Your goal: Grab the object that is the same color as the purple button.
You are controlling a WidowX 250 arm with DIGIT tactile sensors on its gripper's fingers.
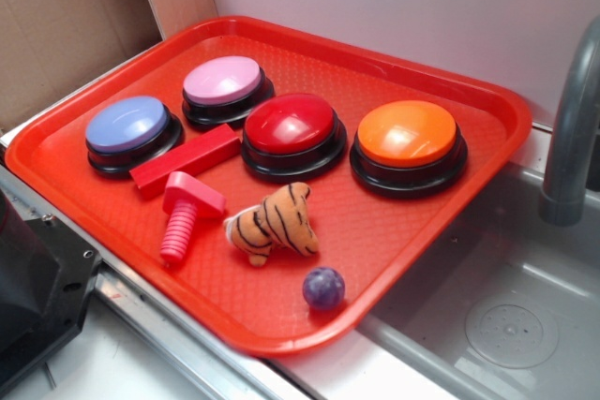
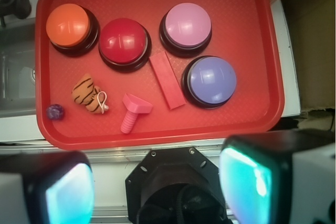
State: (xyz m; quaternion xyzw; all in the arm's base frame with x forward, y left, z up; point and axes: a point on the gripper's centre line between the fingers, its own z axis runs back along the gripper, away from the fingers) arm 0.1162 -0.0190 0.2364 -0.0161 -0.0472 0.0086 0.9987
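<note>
Small dark purple speckled ball (image 1: 323, 288) lying loose near red plastic tray's (image 2: 157, 129) corner, beside striped plush tiger (image 1: 274, 223). Claw (image 2: 160, 182) released, empty, hovering well apart: approach not begun.

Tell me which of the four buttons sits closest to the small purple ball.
The orange button. It stands at the end of the button row on the ball's side of the tray; the red, pink and blue-purple buttons lie progressively farther away.
</note>
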